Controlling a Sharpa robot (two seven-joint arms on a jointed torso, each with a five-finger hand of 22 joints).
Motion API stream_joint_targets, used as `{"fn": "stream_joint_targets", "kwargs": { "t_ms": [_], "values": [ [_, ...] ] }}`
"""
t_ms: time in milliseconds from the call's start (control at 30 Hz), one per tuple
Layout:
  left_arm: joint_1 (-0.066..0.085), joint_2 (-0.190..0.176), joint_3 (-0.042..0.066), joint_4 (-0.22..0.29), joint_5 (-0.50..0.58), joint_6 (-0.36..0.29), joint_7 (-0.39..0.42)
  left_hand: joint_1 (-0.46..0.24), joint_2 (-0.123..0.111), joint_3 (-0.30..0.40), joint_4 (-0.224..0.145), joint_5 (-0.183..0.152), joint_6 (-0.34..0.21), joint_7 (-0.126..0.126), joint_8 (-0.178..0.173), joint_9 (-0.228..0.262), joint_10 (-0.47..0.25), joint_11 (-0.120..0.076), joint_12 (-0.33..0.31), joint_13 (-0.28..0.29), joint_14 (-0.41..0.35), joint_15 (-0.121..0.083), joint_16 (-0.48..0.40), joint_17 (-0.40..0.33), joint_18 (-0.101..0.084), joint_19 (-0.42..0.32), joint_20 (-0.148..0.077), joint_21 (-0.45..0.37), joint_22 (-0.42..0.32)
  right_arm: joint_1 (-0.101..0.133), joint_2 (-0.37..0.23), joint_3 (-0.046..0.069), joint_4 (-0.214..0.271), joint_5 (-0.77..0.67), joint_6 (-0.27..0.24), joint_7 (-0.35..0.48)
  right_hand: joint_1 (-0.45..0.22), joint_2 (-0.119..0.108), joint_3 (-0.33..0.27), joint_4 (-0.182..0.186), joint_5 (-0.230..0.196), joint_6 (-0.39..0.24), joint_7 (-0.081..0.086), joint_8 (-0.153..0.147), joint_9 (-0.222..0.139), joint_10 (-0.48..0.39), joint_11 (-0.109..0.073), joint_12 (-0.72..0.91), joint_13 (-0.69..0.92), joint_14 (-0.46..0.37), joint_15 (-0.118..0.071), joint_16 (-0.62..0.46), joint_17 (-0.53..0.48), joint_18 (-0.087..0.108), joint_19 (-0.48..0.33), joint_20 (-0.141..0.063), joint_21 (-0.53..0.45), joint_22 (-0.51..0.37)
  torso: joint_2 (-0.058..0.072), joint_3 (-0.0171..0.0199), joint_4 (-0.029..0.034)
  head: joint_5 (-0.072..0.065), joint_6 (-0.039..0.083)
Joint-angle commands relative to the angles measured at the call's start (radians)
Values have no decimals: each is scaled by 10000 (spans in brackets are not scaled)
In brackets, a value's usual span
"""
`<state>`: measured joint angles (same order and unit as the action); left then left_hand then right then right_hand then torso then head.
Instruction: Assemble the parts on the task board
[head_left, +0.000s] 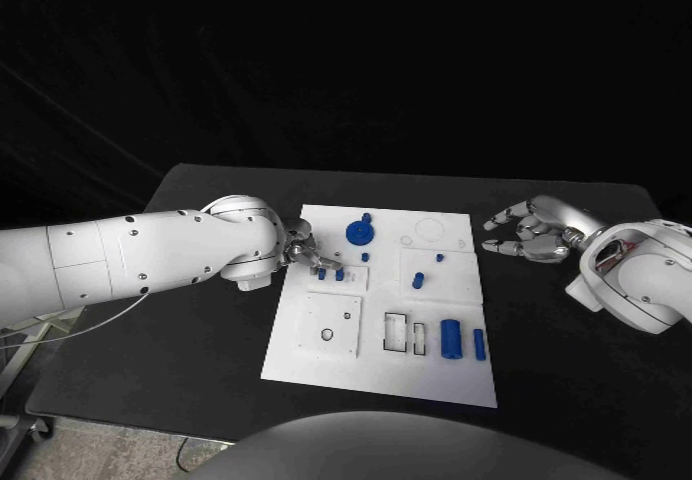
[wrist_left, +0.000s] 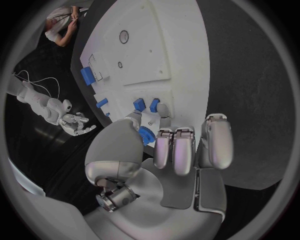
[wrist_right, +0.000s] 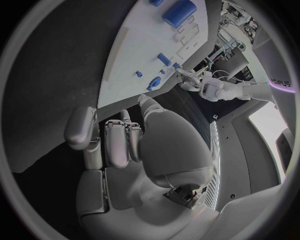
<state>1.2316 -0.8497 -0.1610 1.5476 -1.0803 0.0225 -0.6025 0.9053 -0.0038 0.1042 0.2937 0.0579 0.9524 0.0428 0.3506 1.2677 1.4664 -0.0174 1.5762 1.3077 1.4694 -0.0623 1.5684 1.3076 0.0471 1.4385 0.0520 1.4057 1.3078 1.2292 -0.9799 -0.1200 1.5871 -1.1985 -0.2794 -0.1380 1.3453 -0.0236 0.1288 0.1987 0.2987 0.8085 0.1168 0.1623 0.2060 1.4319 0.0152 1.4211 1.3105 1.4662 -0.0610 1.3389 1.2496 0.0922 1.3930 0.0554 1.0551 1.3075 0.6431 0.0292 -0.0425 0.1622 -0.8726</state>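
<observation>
The white task board (head_left: 378, 375) lies mid-table. My left hand (head_left: 300, 250) hovers over the board's left edge, and nothing sits pinched between its thumb and a finger. Just beyond its fingertips (wrist_left: 164, 111) two short blue pegs (head_left: 330, 273) stand in the board. A round blue gear-like part (head_left: 361, 234) sits near the far edge. Three more small pegs (head_left: 418, 281) stand toward the middle. Two blue cylinders (head_left: 462, 341) lie at the near right. My right hand (head_left: 526, 228) hangs over the table right of the board, fingers apart, holding nothing.
A raised white square plate (head_left: 335, 322) with a small hole sits on the board's near left, beside rectangular slots (head_left: 404, 333). Black table (head_left: 577, 370) surrounds the board, with free room at right and front. My left arm (head_left: 130, 262) covers the table's left side.
</observation>
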Motion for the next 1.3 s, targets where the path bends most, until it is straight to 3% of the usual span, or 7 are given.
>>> {"fn": "stream_joint_targets", "kwargs": {
  "t_ms": [33, 600, 800, 933, 1000, 1100, 1300],
  "values": [
    [-117, -5, -94, -114, -34, 140, -224, -245, 150, -244, -2, 85, 26, 76, -192, -136, 1044, 27, -54, 2631, 1014, 50, 24, 2632, 17, -1, 43, -45, 1837, -9, 8, 1, -12, -4, 120, -34, 58, 92, 63, -24, 56, 74, -8, -39, -21, -72, -21, -56, 617, 252, 69, -67, -16, 112, -89, -2, -42, 924, 5, -1, -2, 9, 0],
    [156, -92, 365, -108, -63, -2142, 1311, 405, 369, -972, -41, 681, 142, -90, 497, 333, 1044, -124, -54, 2631, 1014, -79, 24, 2632, -39, 210, -75, 147, 1986, -3, -57, 2, 50, 79, -398, 345, 11, 95, 68, 8, 111, 122, -6, -27, -32, -57, -16, -40, 635, 261, 71, -44, 11, 103, -67, 0, -9, 941, 66, -18, 1, -60, 0],
    [621, 44, 448, -214, 64, -3152, 3597, 2307, 134, -1011, -605, 1461, -473, -56, 671, 540, 1044, -103, -54, 2631, 1014, -81, 24, 2632, -10, 103, -86, 1, 1974, 4, -144, 2, 121, 281, -553, 662, -60, 82, 55, 59, 117, 195, -11, -2, -38, -49, -15, -30, 642, 262, 73, -39, 16, 94, -47, 3, 25, 959, 152, -30, -44, -55, 0],
    [728, 225, 459, -279, -699, -3203, 5110, 3899, -11, -775, -1247, 1046, -1213, 182, 359, 269, 901, 72, -210, 2498, 1014, 56, 24, 2632, -61, 180, -14, 134, 2065, 6, -235, 2, 209, 337, -628, 790, -53, 85, 97, 68, 293, 286, -18, 25, -50, -35, -19, -11, 660, 270, 74, -11, 49, 83, -22, 2, 68, 985, 213, -26, -25, -52, 0],
    [725, 340, 453, -356, -1204, -3183, 5576, 4441, -46, -668, -1293, 791, -1700, 400, 82, -31, -775, 236, -2006, 1154, 1014, 148, 24, 2632, -61, 121, 93, 89, 2066, 7, -279, 2, 256, 352, -680, 857, -24, 65, 151, 60, 550, 323, -18, 21, -75, -33, -21, -4, 665, 276, 72, 6, 66, 80, -10, 0, 75, 999, 229, -20, -1, -53, 0],
    [621, 533, 442, -553, -1936, -3145, 6220, 4981, -223, -553, -1063, 650, -2425, 839, -574, -859, -6940, 779, -8224, -2835, -232, 658, -927, 1248, -55, -90, 416, -111, 2006, 5, -327, 2, 315, 367, -769, 958, 1, 44, 202, 51, 712, 363, -20, 21, -95, -31, -20, 2, 669, 282, 71, 21, 81, 77, 2, 0, 81, 1013, 234, -9, 22, -99, 0],
    [267, 877, 411, -954, -3720, -3519, 6988, 6077, -694, -58, -922, 869, -2057, 735, -1751, -3333, -7893, 1025, -10469, -4961, -777, 702, -1725, 76, -52, 93, 591, 151, 2082, -51, -415, 1, 366, 420, -941, 1096, 2, 37, 211, 52, 741, 382, -19, 26, -97, -37, -18, -3, 662, 279, 71, 14, 70, 79, -2, 0, 66, 1011, 241, -18, 20, -145, 0]
  ]
}}
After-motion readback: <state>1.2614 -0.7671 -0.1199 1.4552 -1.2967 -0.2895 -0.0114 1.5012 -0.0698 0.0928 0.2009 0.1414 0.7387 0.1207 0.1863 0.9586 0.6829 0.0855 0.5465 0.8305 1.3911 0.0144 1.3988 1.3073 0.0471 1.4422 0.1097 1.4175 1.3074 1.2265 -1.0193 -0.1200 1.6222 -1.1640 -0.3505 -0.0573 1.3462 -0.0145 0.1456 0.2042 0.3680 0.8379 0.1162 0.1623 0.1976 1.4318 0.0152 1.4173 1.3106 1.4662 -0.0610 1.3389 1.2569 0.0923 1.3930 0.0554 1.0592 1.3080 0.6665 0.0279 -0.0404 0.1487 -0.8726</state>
